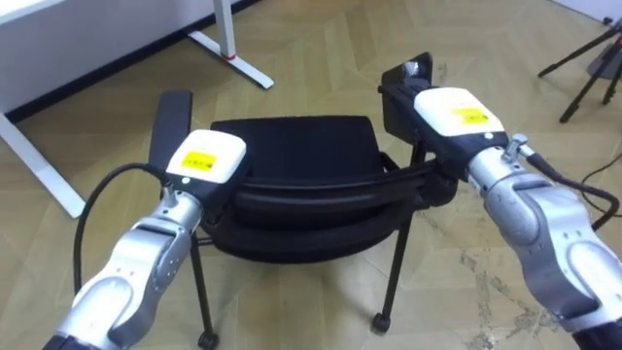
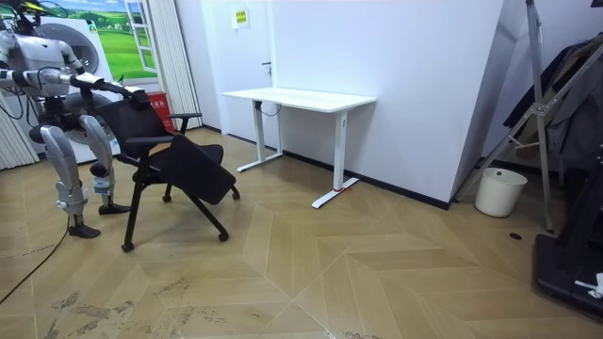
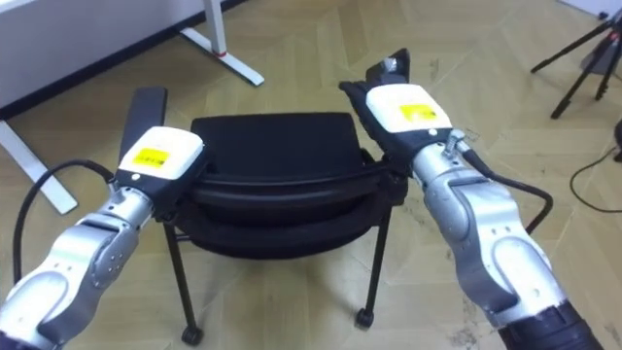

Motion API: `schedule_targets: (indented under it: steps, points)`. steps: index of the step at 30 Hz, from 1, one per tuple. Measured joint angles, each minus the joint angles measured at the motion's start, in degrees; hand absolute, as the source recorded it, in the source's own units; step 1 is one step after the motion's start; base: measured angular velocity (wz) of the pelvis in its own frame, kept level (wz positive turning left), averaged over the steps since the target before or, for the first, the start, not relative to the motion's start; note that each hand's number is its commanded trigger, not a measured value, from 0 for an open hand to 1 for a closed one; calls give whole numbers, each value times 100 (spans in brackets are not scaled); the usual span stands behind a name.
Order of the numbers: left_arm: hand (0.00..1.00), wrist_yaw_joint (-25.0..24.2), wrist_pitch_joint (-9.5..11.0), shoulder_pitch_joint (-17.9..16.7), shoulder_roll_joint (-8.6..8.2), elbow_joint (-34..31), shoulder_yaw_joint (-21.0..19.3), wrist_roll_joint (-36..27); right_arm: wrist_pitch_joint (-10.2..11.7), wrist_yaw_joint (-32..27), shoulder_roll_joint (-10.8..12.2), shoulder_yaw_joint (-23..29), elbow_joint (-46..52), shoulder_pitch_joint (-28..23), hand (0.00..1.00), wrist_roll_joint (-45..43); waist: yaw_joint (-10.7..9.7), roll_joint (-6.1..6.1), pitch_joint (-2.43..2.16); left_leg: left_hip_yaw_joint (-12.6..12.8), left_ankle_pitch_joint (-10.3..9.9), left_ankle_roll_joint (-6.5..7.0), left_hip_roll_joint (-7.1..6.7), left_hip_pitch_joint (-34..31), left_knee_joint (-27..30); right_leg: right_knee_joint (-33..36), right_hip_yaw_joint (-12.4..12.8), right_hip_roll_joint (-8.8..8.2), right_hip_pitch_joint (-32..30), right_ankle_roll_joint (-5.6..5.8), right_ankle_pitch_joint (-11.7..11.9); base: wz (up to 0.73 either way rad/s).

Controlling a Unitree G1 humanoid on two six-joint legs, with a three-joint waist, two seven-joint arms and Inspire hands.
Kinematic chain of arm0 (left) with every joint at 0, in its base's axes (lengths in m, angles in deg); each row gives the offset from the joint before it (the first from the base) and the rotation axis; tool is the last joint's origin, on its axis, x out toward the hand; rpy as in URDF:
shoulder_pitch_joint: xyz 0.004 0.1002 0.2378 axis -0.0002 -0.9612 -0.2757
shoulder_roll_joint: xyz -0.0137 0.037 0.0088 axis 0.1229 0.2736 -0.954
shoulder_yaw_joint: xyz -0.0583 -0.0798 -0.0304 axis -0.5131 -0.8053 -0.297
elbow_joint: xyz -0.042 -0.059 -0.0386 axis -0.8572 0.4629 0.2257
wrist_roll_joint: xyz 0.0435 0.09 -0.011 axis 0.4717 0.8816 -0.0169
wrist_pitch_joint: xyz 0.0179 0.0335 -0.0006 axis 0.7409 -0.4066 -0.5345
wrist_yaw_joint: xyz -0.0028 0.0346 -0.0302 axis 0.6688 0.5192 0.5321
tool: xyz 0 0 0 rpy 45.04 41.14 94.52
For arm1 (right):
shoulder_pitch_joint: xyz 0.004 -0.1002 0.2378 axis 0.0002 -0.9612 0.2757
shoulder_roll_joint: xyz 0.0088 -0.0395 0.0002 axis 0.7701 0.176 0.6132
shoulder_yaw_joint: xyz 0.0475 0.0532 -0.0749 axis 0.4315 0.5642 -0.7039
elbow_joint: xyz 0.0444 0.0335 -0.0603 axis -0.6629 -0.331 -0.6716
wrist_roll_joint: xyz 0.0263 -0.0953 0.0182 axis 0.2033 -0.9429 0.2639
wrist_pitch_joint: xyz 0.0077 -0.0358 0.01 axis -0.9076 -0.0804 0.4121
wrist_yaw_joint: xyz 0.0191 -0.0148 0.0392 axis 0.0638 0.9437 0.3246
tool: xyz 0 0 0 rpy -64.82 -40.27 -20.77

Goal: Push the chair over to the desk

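Chair point(image 1: 292, 156) sits dead centre of the eye views, black, seen from above and behind, and both of the robot's hands are on it. The left hand point(image 1: 209, 157) lies on the left end of the curved backrest point(image 1: 311, 199), white back with a yellow sticker facing up. The right hand point(image 1: 455, 112) sits on the right end, a little higher in the frame. The right hand's dark fingers show ahead of its white back; those of the left go over the far side of the backrest, hidden under the hand's own back, so I cannot tell whether they are curled round it or lying flat. A dark armrest point(image 1: 173, 122) runs up the frame just beyond the left hand. A slim chair leg ends on a small castor point(image 1: 381, 319) at lower centre.

The room view adds the whole stance. The robot stands upright at the upper left of the frame, on the herringbone wood floor point(image 2: 377, 273), with both arms stretched forward to the chair's back. From this side the seat point(image 2: 193, 169) slopes down toward the room view's right. A white desk point(image 2: 301, 97) stands against the wall beyond the chair, near but apart from it, and a white bin point(image 2: 499, 191) sits far right by the wall. Back in the eye views, a dark tripod point(image 1: 593, 63) shows at the upper right.
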Motion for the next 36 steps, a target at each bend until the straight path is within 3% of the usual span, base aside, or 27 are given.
schedule_targets:
  steps: [4, 15, 21, 28, 36]
  points:
    - [100, 0, 37, 3, 15, 53, 1, 2, 5, 100, 2, -23, 98, -2, 0, 5, -37, -53, -36, -58, 0, 0, -3, 12, 6, -12, -52, -1, 51, -1, 1, 5]
    - [100, -2, 71, 44, 28, 56, 79, -9, -19, 140, -10, -249, -101, -45, 0, 55, -33, -49, -37, -204, -1, -3, -3, -66, 90, -33, -218, 0, 97, -6, 4, 7]
    - [100, 3, 122, 91, 1, 94, 97, -37, 73, 117, -4, -358, -579, -45, 0, 65, -19, 52, 11, -272, -14, -16, -2, -148, 139, -44, -271, 8, 112, -6, 4, 7]
    - [100, 63, 182, 133, -27, 87, 114, -116, 153, -212, -10, -353, -1231, -139, 0, -162, -23, 196, -22, -391, -20, -19, 2, -354, 250, -25, -378, 16, -22, -13, 8, 8]
    - [100, 60, 185, 137, -48, 107, 121, -115, 323, -731, 8, -374, -1513, -203, 0, -287, -32, 225, -7, -396, -48, -21, 11, -371, 313, -28, -396, 18, -2, -13, 8, 0]
